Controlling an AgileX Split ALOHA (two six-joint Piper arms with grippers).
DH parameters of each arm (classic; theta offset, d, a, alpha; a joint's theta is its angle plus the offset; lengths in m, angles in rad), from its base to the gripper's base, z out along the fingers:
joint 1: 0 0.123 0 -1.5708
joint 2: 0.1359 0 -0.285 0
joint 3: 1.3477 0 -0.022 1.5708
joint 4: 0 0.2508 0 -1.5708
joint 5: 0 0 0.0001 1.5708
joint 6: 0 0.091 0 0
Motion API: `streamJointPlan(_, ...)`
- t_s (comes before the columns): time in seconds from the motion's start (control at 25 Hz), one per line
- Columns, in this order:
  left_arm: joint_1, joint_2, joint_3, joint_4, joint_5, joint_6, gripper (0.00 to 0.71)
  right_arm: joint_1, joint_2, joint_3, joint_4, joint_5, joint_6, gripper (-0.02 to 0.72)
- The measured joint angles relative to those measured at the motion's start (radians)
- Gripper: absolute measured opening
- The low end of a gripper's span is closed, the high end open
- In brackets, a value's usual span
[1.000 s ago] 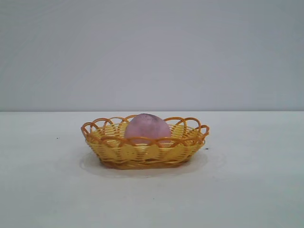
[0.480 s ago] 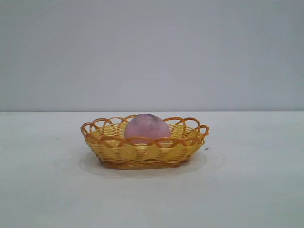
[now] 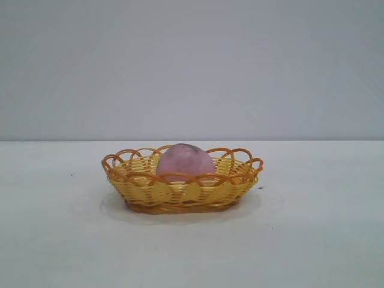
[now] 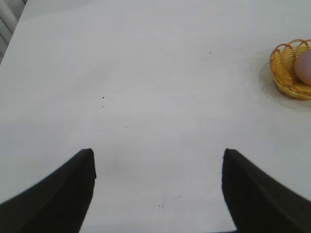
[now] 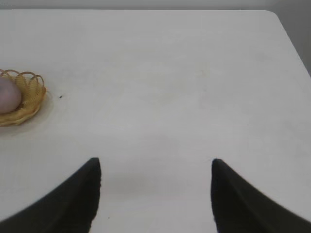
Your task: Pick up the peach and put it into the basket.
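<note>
White table (image 3: pixel 324 240) bears woven basket (image 3: pixel 180 195) cradling matte peach (image 3: pixel 185 161).

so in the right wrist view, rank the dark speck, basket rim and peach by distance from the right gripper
From the open right gripper, none of them touched:
1. dark speck on the table, just beside the basket
2. basket, its near rim
3. peach, inside the basket, at the picture's edge

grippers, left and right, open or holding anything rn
Left gripper: open, holding nothing, over bare table.
Right gripper: open, holding nothing, away from the basket.
</note>
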Motion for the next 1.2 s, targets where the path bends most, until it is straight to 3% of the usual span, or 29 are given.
streamJointPlan(1.2,0.000,0.000,0.000,0.000,0.000,0.000,0.482,0.038,0.000,0.000,0.000,-0.001,-0.002,0.448)
